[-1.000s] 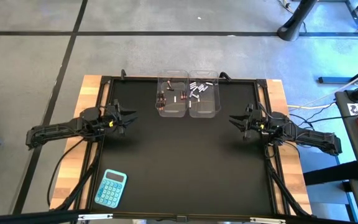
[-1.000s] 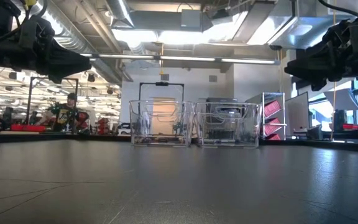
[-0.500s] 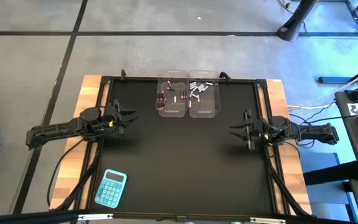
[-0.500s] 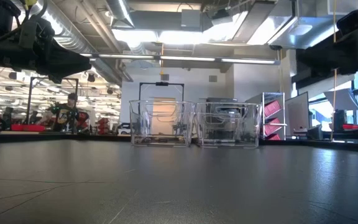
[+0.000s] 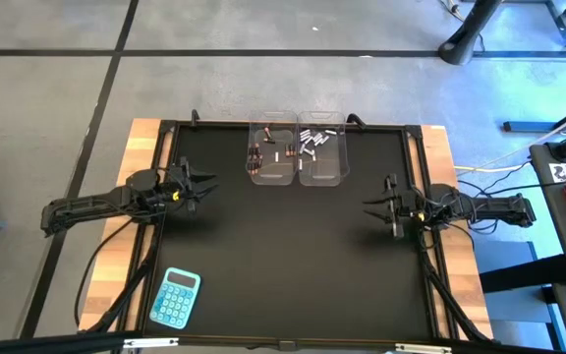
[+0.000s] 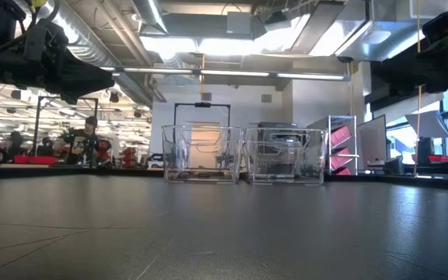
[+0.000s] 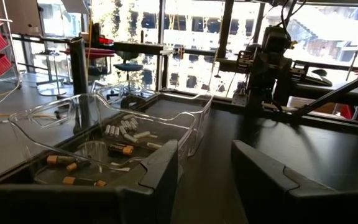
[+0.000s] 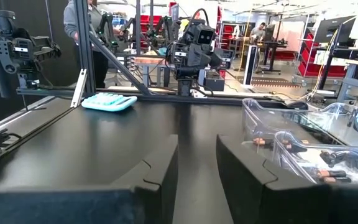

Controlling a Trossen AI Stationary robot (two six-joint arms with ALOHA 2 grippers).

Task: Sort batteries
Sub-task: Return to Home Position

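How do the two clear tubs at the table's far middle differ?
The left tub holds dark batteries with reddish ends; the right tub holds silvery-white batteries. The left tub's lie scattered and look fewer; the right tub's bunch toward its far end. Both tubs are clear, alike in size, upright, side by side.

Overhead, table-level, two wrist cams — all share tubs (image 5: 272,178).
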